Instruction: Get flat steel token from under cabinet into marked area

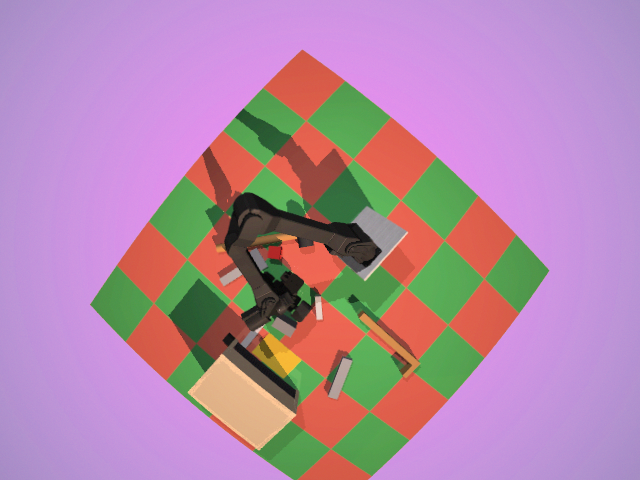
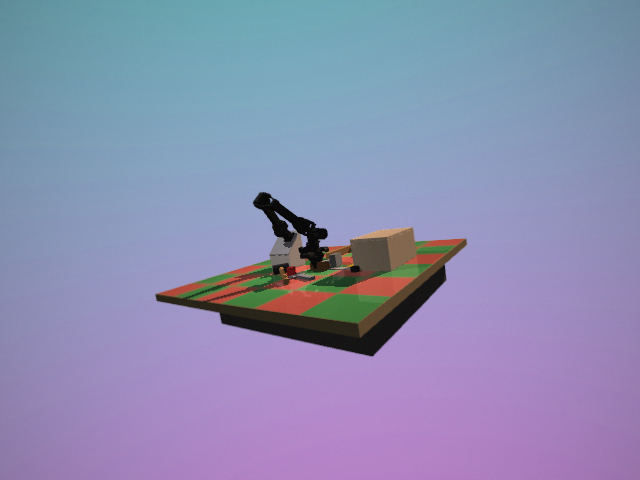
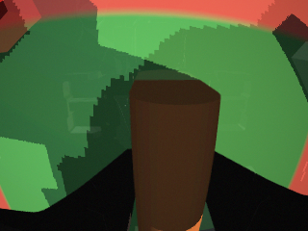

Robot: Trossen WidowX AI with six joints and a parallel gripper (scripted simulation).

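The tool point(image 1: 290, 298) point(image 2: 313, 263) point(image 3: 167, 157) is grasping a brown, round-sided piece point(image 2: 322, 266) point(image 3: 174, 154), its jaws stopping against the sides. The tan cabinet point(image 1: 241, 400) point(image 2: 374, 253) is standing well apart from the tool, below and left of it in the top view, with a long dark opening point(image 1: 266, 367) facing the tool's side. Whether the steel token is lying inside cannot be told; its place is not clear from these views. Between tool and cabinet, the yellow area point(image 1: 277, 355) is marking the surface, while a grey block point(image 1: 284, 326) point(image 2: 336, 259) is sitting near the tool. A pale small bar point(image 1: 318, 308) is lying just right of the tool, and a red block point(image 1: 275, 252) point(image 2: 291, 270) is resting above and left of it. Farther right and below, a grey bar point(image 1: 340, 378) and an orange L-shaped stick point(image 1: 390, 338) are lying apart from each other. Beneath the tool, the table point(image 1: 423, 186) point(image 2: 341, 304) is showing red and green squares, and a purple-to-teal backdrop is surrounding everything.
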